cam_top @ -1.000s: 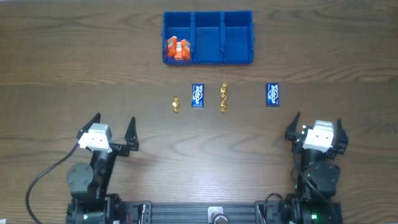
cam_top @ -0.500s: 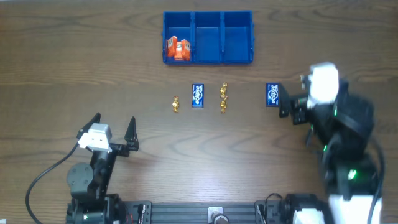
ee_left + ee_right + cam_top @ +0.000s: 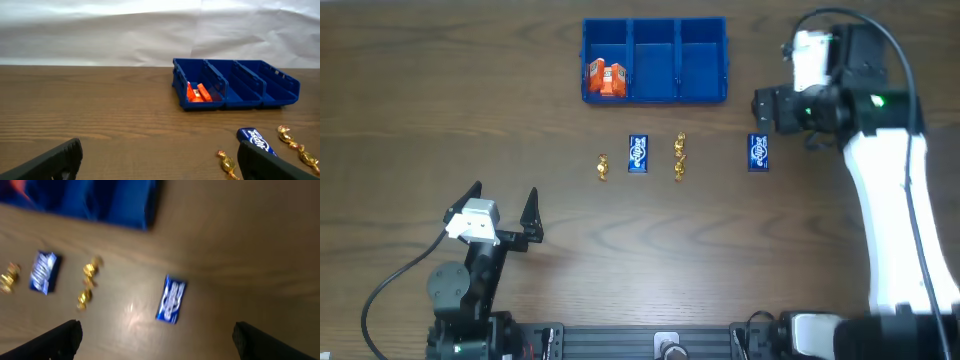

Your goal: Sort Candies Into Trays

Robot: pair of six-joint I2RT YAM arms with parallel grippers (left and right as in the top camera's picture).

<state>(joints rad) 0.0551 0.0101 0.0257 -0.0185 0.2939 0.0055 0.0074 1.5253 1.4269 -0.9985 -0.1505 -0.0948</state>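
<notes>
while most of the sweets lie loose on the surface (image 3: 440, 120), the top view shows the blue tray (image 3: 655, 98) at the far side with three compartments. only its left one holds anything, three orange candies (image 3: 605, 78). that suggests one kind per compartment, with the middle and right ones left for the other kinds. in a row nearer the arms lie a single gold candy (image 3: 603, 167), the left blue bar (image 3: 638, 153), a short column of gold candies (image 3: 680, 157) and, well apart to the right, the right blue bar (image 3: 758, 152). the right arm stretches up the picture, and the right claw (image 3: 767, 108) shows just beyond that bar, probably because it is the piece nearest this arm's side. the left claw (image 3: 502, 203) sits spread near its base, well apart from every sweet, seemingly parked out of the way.

from the left wrist, the left claw (image 3: 160, 167) has its fingers wide apart with nothing between them. the tray (image 3: 235, 102) stands well ahead, with the orange candies (image 3: 197, 92) in an end compartment.

from the right wrist, the right claw (image 3: 155, 340) is spread wide and empty, raised above the surface. the right blue bar (image 3: 171, 299) lies flat below and ahead of it, untouched. a good grip would likely pinch across its narrow width.
</notes>
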